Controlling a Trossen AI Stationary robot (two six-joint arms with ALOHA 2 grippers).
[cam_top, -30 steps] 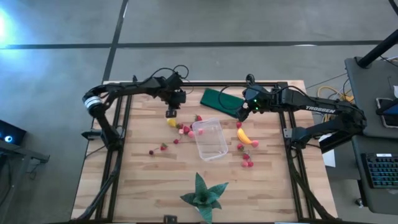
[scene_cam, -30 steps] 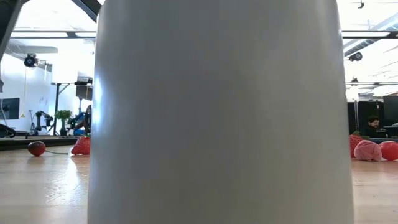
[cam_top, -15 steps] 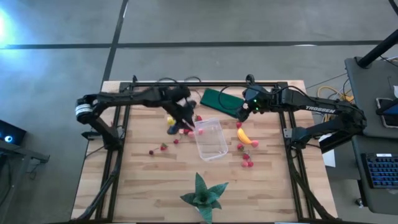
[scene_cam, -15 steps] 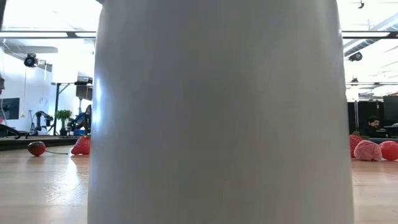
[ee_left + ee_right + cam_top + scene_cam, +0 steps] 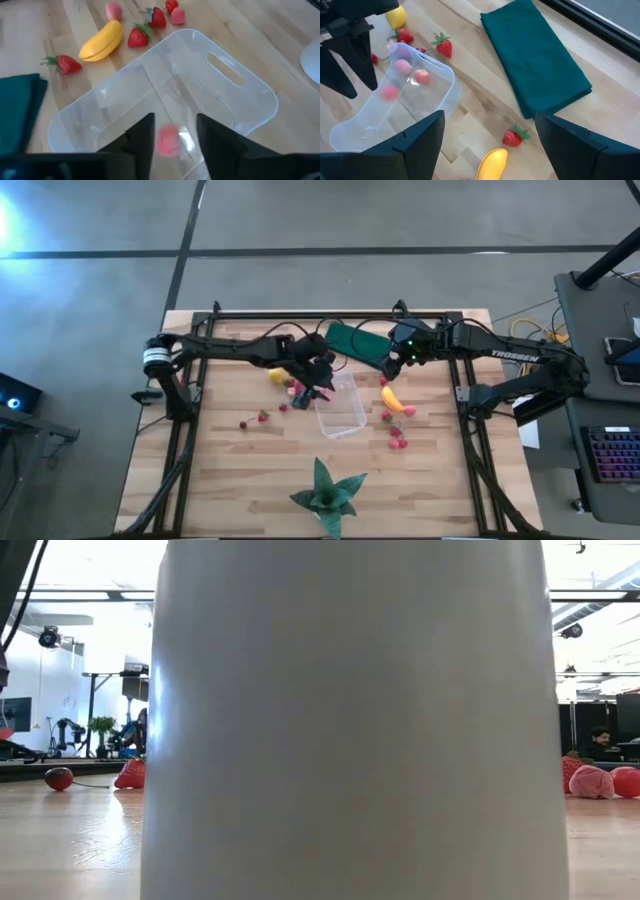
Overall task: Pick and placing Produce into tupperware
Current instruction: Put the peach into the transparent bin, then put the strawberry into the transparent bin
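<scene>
Lying inside the clear tub (image 5: 170, 95), a pink berry (image 5: 167, 140) shows between the two fingers of the left gripper (image 5: 175, 142), clear of both, so the jaws are parted and hold nothing. From above, the left gripper (image 5: 320, 380) hangs over the tub's (image 5: 340, 405) far-left corner, at the middle of the table (image 5: 220, 470). The right wrist view shows pink pieces (image 5: 405, 75) in that same end of the tub (image 5: 395, 107), but their number is hard to make out through the plastic.

Around the tub lie loose pieces: a lemon (image 5: 276, 376) and red berries (image 5: 295, 388) on its left, a banana (image 5: 391, 399) and more berries (image 5: 397, 440) on its right, and two berries (image 5: 254, 420) farther left on bare wood. The right gripper (image 5: 392, 358) waits with jaws spread and empty over the edge of the dark green cloth (image 5: 352, 340) at the table's far side.

The low view is almost wholly blocked by a white object (image 5: 350, 720); only a few berries (image 5: 130, 774) show past its sides. A green star-shaped plant (image 5: 327, 488) stands at the near edge. Open wood remains at the near-left and near-right corners.
</scene>
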